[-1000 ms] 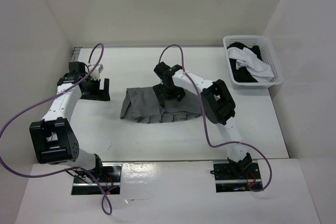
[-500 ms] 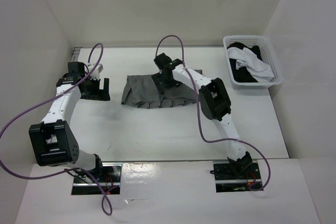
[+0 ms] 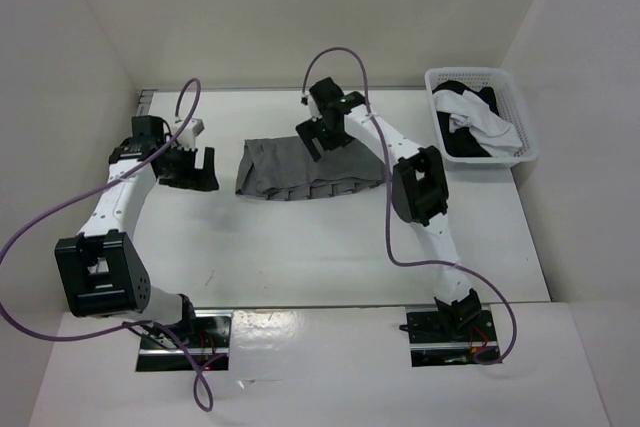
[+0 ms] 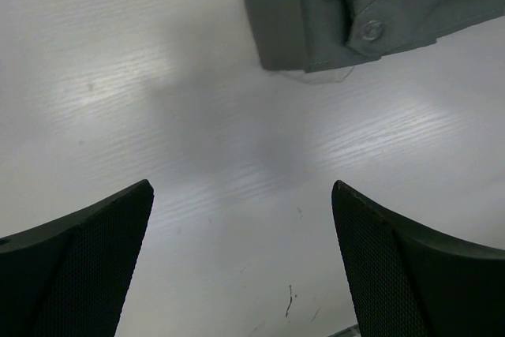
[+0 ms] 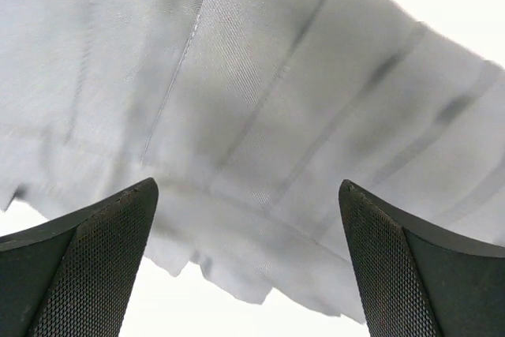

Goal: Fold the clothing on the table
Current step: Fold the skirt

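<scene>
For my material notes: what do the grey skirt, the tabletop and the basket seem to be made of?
Grey skirt: thin woven cloth, matte; fine weave and pressed pleats show. Tabletop: smooth white board, perhaps laminate; faint grain lines, soft sheen. Basket: probably white plastic; moulded lattice walls.

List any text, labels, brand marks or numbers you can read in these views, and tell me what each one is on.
No text can be read in any view.
Grey skirt: plain fabric, no tag visible; its button shows no legible mark.
White basket and the white-and-black garment in it: no print legible at this size.
Table: only small scuff marks, no writing.
</scene>
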`<state>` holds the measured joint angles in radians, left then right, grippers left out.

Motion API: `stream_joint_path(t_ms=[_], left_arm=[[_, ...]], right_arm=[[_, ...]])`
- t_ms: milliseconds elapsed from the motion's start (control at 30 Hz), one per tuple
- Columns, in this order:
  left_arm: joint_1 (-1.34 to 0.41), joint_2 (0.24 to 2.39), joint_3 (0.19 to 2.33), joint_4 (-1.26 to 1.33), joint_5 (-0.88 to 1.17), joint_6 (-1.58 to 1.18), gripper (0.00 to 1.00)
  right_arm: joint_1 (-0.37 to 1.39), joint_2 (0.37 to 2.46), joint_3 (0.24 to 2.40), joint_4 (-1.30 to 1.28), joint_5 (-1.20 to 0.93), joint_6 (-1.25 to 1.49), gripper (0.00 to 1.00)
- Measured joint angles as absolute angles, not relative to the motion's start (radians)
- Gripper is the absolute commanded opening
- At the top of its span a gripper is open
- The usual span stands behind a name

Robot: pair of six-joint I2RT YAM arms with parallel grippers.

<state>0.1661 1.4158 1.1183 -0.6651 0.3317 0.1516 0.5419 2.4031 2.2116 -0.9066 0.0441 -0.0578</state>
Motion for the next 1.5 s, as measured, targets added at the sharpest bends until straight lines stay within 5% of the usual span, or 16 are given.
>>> stream_joint_path(t_ms=[433, 667, 1500], left_arm=[[0.116, 1.873, 1.268, -0.429, 0.519, 0.066, 1.0], [0.118, 2.045, 1.462, -0.352, 0.568, 0.019, 1.0], [0.084, 2.397, 1.923, -0.546, 0.907, 0.133, 1.0]], right_arm=[[0.406, 1.695, 1.696, -0.783, -0.068, -0.246, 0.99], [0.235, 1.684, 1.567, -0.79, -0.115, -0.285, 0.99], [0.183, 1.683, 1.564, -0.789, -0.154, -0.289, 0.99]])
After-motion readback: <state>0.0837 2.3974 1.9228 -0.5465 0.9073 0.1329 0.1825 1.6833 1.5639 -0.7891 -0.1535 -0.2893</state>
